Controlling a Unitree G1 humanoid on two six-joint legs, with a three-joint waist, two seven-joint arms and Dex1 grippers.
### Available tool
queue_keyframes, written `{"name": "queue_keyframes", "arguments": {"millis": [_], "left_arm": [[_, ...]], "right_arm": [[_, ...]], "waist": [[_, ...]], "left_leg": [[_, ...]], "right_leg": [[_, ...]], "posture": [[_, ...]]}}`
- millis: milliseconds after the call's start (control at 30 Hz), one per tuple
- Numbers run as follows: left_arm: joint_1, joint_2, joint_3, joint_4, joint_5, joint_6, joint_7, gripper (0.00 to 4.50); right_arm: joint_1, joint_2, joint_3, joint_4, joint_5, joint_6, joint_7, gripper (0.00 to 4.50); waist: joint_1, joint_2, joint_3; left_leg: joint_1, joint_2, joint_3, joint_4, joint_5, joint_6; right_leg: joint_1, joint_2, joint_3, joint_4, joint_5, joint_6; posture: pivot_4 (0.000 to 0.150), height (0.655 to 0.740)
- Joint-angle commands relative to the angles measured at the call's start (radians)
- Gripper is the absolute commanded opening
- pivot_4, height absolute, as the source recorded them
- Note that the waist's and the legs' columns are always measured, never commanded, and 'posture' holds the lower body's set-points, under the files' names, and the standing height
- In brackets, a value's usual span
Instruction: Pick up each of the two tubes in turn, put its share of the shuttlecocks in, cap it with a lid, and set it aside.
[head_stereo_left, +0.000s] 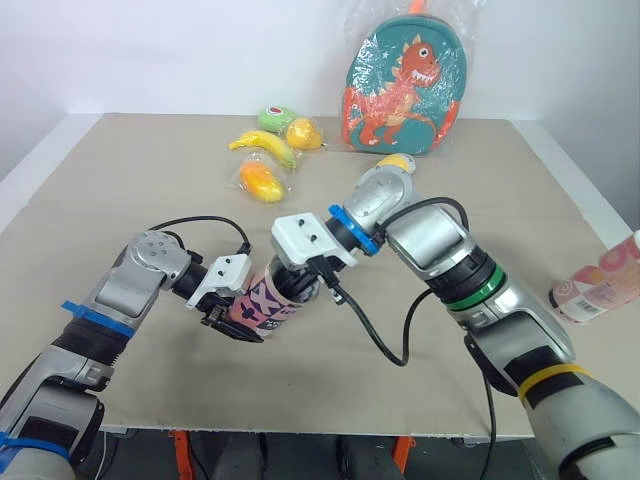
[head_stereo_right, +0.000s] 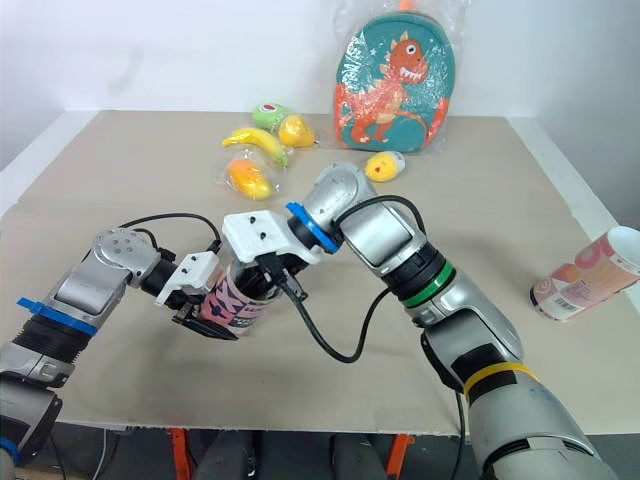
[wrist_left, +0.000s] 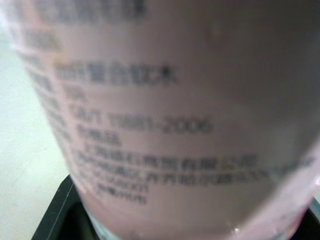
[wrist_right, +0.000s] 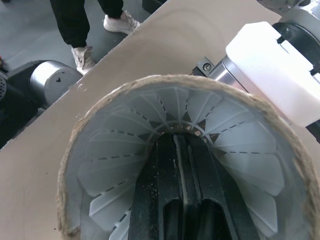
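1. The tan table (head_stereo_left: 120, 200) carries everything; its near part is bare apart from the two arms working over it.
2. A teal dinosaur backpack (head_stereo_left: 405, 90) in a clear plastic bag stands upright at the table's far edge, against the wall.
3. A person's legs (wrist_right: 82, 30) in dark trousers and pale shoes stand on the floor beyond the table edge, seen in the right wrist view.
4. A second tube (head_stereo_right: 585, 275), pink and white, lies on its side at the table's right edge, open mouth pointing away to the right, well apart from both grippers.
5. The held tube (head_stereo_left: 265, 305), pink with a dark pattern, sits tilted above the near middle of the table, mouth up and towards the right arm.
6. The left gripper (head_stereo_left: 235, 322) is clamped on the held tube's lower part.
7. The right gripper (wrist_right: 180, 150) reaches down into the tube's mouth, its black fingers pressed together.
8. Wrapped toy fruit lies on the far side of the table: a banana (head_stereo_left: 265, 147), an orange mango (head_stereo_left: 262, 182), a lemon (head_stereo_left: 305, 133) and a green fruit (head_stereo_left: 277, 118).
9. A white shuttlecock (wrist_right: 125, 155) sits inside the held tube, its feathers ringing the right gripper's fingers.
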Motion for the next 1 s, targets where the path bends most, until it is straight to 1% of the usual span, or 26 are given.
{"name": "queue_keyframes", "arguments": {"millis": [33, 133, 267, 533, 633, 700, 767, 1000], "left_arm": [[-0.001, -0.018, -0.002, 0.002, 0.008, -0.004, 0.003, 2.83], [-0.006, -0.023, -0.002, 0.014, 0.010, -0.012, -0.001, 2.83], [-0.016, -0.032, -0.006, 0.033, 0.012, -0.027, -0.003, 2.83], [-0.031, -0.046, -0.014, 0.059, 0.009, -0.042, -0.003, 2.83], [-0.033, -0.043, -0.017, 0.068, 0.006, -0.048, -0.003, 2.83], [-0.035, -0.040, -0.020, 0.075, 0.006, -0.053, -0.003, 2.83], [-0.040, -0.041, -0.024, 0.083, 0.004, -0.056, -0.003, 2.83], [-0.052, -0.046, -0.029, 0.097, 0.002, -0.068, -0.003, 2.83]], "right_arm": [[-0.044, -0.048, -0.066, -0.047, 0.094, 0.026, 0.061, 0.05], [-0.065, -0.121, -0.056, -0.055, 0.129, -0.002, 0.063, 0.05], [-0.074, -0.211, -0.070, -0.100, 0.181, 0.008, 0.063, 0.05], [-0.060, -0.234, -0.151, -0.095, 0.165, 0.026, 0.015, 0.05], [-0.017, -0.273, -0.194, -0.163, 0.200, 0.070, 0.021, 0.05], [0.012, -0.275, -0.193, -0.212, 0.208, 0.095, 0.012, 0.05], [0.025, -0.251, -0.177, -0.223, 0.191, 0.102, -0.008, 0.05], [0.036, -0.144, -0.069, -0.151, 0.057, 0.059, -0.065, 0.05]], "waist": [[0.001, 0.000, 0.000], [0.005, 0.000, 0.000], [0.010, 0.000, 0.000], [0.012, 0.000, 0.000], [0.014, 0.000, 0.000], [0.014, 0.000, 0.000], [0.010, 0.000, 0.000], [0.011, 0.000, 0.000]], "left_leg": [[0.000, 0.000, 0.000, 0.000, 0.000, 0.000], [-0.001, -0.001, 0.000, 0.000, 0.000, 0.000], [-0.001, -0.001, 0.000, 0.000, 0.000, 0.000], [-0.001, -0.001, 0.000, 0.001, 0.000, 0.000], [-0.002, -0.001, 0.000, 0.001, 0.001, -0.001], [-0.002, -0.001, 0.000, 0.001, 0.001, -0.001], [-0.002, -0.001, 0.000, 0.000, 0.000, -0.001], [-0.004, 0.000, 0.001, 0.000, 0.001, -0.001]], "right_leg": [[0.000, 0.000, 0.000, 0.000, 0.000, 0.000], [0.000, -0.001, 0.000, 0.000, 0.000, -0.001], [0.000, -0.001, 0.000, 0.000, 0.000, -0.001], [0.000, -0.002, 0.000, 0.000, -0.002, -0.003], [0.000, -0.002, 0.000, -0.001, -0.002, -0.003], [0.000, -0.002, 0.000, -0.001, -0.001, -0.002], [-0.001, -0.002, 0.000, -0.001, 0.000, -0.001], [-0.004, 0.000, 0.000, 0.000, 0.000, 0.000]], "posture": [[0.150, 0.7347], [0.150, 0.7347], [0.150, 0.7347], [0.150, 0.7347], [0.150, 0.7347], [0.150, 0.7347], [0.150, 0.7347], [0.150, 0.7347]]}}
